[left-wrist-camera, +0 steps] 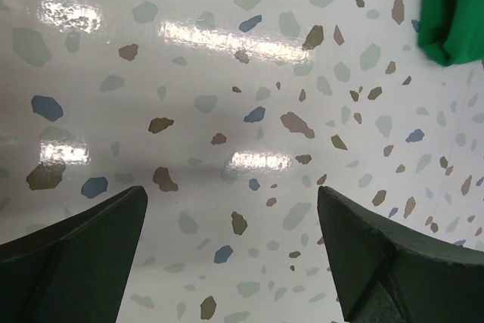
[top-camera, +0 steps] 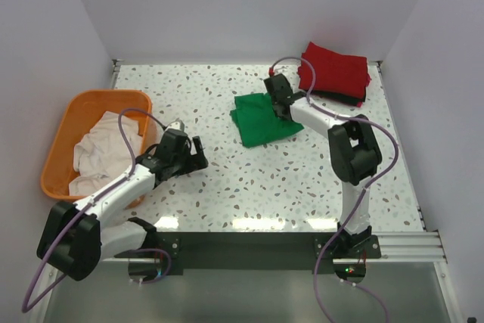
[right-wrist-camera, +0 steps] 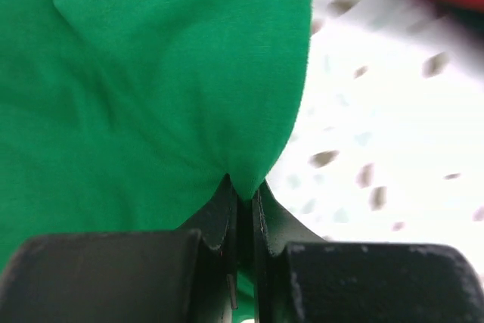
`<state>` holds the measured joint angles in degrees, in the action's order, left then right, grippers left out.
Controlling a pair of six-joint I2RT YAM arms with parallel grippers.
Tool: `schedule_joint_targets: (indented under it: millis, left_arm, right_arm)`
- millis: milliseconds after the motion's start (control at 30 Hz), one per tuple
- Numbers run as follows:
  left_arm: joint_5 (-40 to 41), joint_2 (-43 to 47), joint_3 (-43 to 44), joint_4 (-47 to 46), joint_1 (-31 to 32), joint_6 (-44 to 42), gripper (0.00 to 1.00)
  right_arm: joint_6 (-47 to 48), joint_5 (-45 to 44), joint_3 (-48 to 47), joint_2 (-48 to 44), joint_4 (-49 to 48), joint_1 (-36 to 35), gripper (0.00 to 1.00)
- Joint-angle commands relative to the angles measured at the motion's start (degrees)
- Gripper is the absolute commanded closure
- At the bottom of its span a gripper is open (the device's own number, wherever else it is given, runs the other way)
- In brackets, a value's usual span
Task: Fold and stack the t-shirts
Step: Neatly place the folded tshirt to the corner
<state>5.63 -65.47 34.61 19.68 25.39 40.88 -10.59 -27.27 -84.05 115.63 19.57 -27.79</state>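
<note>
A folded bright green t-shirt (top-camera: 261,119) lies on the table right of centre. My right gripper (top-camera: 281,108) is shut on its right edge; in the right wrist view the green t-shirt (right-wrist-camera: 151,73) is pinched between the closed jaws of that gripper (right-wrist-camera: 243,187). A folded red t-shirt (top-camera: 336,69) lies on a black t-shirt (top-camera: 355,97) at the back right. An off-white t-shirt (top-camera: 102,149) lies crumpled in the orange basket. My left gripper (top-camera: 198,153) is open and empty over bare table (left-wrist-camera: 231,209); a corner of the green t-shirt (left-wrist-camera: 454,13) shows top right.
The orange plastic basket (top-camera: 72,115) stands at the left edge of the speckled table (top-camera: 249,179). White walls close in the back and sides. The left arm stretches from the near left towards the table's middle.
</note>
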Motion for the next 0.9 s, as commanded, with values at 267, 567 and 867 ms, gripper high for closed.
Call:
schedule_joint_targets:
  millis: [267,567,867]
  left_arm:
    - [6.24,-3.34,5.47,2.99,-0.07,-2.39,0.0]
    - [5.97,-6.16,6.26,1.76,-0.07,-2.47,0.0]
    - [4.3,-4.14,5.55,0.97,-0.07,-3.53,0.0]
  right_arm:
    - [16.56,-18.6,-19.65,3.45,2.49,3.62,1.0]
    - [19.03,-19.23,-31.34,6.71,4.95,8.63,1.0]
    - [19.02,-13.26,-40.13,7.15,7.58,11.44,1.0]
